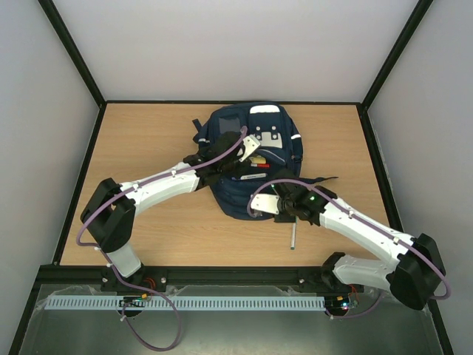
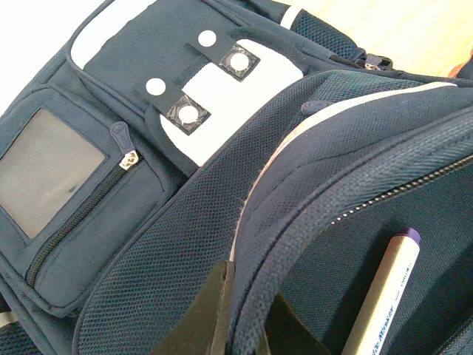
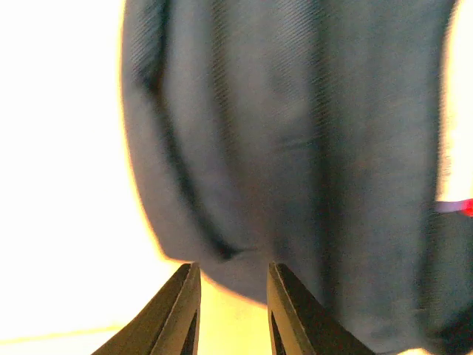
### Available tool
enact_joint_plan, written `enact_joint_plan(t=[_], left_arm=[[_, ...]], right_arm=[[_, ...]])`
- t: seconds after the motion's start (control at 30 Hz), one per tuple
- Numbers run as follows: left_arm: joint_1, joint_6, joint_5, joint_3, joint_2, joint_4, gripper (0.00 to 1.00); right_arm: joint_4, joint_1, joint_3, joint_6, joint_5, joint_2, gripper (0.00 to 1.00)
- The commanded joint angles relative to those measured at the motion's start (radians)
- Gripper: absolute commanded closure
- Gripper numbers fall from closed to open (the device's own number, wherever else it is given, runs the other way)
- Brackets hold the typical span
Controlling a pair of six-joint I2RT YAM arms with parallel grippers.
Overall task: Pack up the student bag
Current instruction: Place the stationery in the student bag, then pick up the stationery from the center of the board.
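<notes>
From above we see the student bag [image 1: 233,198] lying flat at the middle of the far half of the wooden table [image 1: 148,140], its top pocket open, with red and yellow items [image 1: 257,161] showing inside. The left gripper [image 1: 250,144] sits on the bag's open edge, and the right gripper [image 1: 267,203] is at the bag's near right corner. A slim grey pen-like thing [image 1: 293,237] lies on the table just beside the right arm. In the left wrist view the left gripper [image 2: 247,329] is pressed together on the mesh-lined rim of the student bag [image 2: 185,222], with the fabric pinched between its dark fingers. A white marker with a purple cap [image 2: 384,296] lies inside the opening to the right. Farther up we make out a white patch [image 2: 244,96] and a clear window pocket [image 2: 48,170] with a zip beside it. In the right wrist view, which is blurred, the right gripper [image 3: 233,310] has its fingers slightly spread with nothing between them. The navy side of the student bag [image 3: 295,148] is right in front of its tips.
</notes>
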Motion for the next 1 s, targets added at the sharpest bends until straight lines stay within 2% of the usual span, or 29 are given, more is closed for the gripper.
enact_joint_plan(t=[0.0, 0.17, 0.4, 0.7, 0.97], left_arm=[[-0.005, -0.021, 0.000, 0.042, -0.059, 0.022, 0.96], [-0.004, -0.021, 0.002, 0.043, -0.057, 0.021, 0.96], [-0.005, -0.023, 0.017, 0.047, -0.055, 0.018, 0.96], [-0.004, -0.022, 0.037, 0.052, -0.042, 0.008, 0.96], [-0.005, -0.024, 0.045, 0.057, -0.033, 0.004, 0.96]], right_arm=[[-0.212, -0.008, -0.069, -0.035, -0.041, -0.050, 0.74], [-0.342, -0.043, -0.130, -0.159, -0.032, -0.100, 0.65], [-0.319, -0.075, -0.250, -0.313, 0.032, -0.170, 0.44], [-0.132, -0.074, -0.336, -0.346, 0.074, -0.109, 0.41], [-0.090, -0.075, -0.329, -0.323, 0.039, -0.060, 0.40]])
